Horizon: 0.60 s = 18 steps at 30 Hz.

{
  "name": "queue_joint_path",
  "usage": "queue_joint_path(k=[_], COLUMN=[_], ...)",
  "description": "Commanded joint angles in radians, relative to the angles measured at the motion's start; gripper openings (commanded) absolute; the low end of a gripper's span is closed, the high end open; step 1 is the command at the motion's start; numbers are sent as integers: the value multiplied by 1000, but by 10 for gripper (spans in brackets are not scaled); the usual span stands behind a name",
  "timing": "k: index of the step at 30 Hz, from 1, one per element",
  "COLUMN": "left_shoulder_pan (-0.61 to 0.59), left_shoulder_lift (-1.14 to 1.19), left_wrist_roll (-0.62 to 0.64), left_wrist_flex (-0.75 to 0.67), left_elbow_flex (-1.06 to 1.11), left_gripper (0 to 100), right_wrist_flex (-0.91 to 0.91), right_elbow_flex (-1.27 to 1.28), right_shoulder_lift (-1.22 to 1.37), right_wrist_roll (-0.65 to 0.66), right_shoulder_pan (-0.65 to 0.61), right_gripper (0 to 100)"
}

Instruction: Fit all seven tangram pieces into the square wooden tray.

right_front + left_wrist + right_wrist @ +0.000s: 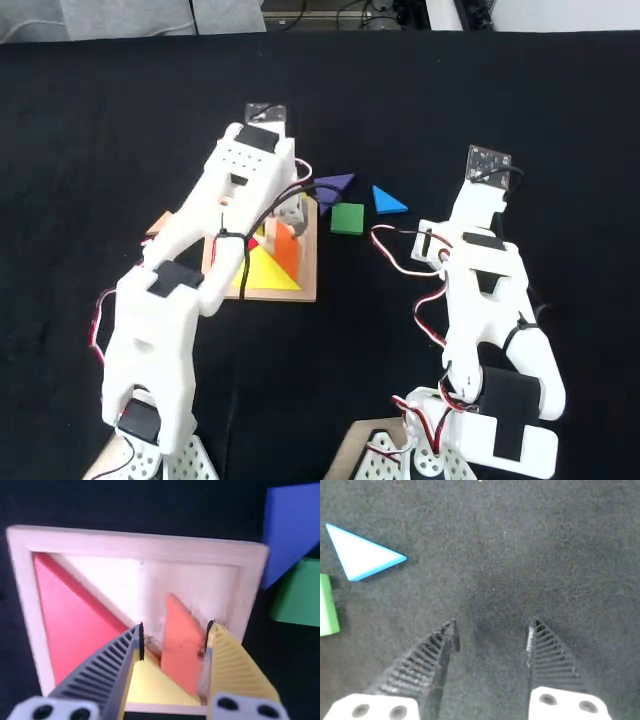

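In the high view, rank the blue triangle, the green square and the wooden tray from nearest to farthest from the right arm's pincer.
From the right pincer:
1. blue triangle, nearest, towards the other arm's side.
2. green square, just beyond the triangle.
3. wooden tray, farthest, past both pieces.

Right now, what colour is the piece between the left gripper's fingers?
Orange. The orange tangram piece shows best in the left wrist view.
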Motion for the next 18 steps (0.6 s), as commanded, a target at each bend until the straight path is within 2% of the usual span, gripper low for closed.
queue_joint_path(k=[1,8,18], left_shoulder_pan=[15,64,120], left_shoulder_lift=[8,-9,-9], left_wrist_roll=[-9,-9,-8], left_wrist_flex=[-15,68,68], left_elbow_flex=[-41,-41,-42], left_gripper=[217,216,216], right_wrist_flex=[-18,-18,-18], right_elbow_flex=[-79,-79,-77], right_shoulder_lift=[-35,-35,-35], right_wrist_roll=[-8,-8,-8], right_shoulder_pan=[6,5,5], right_gripper=[219,219,219])
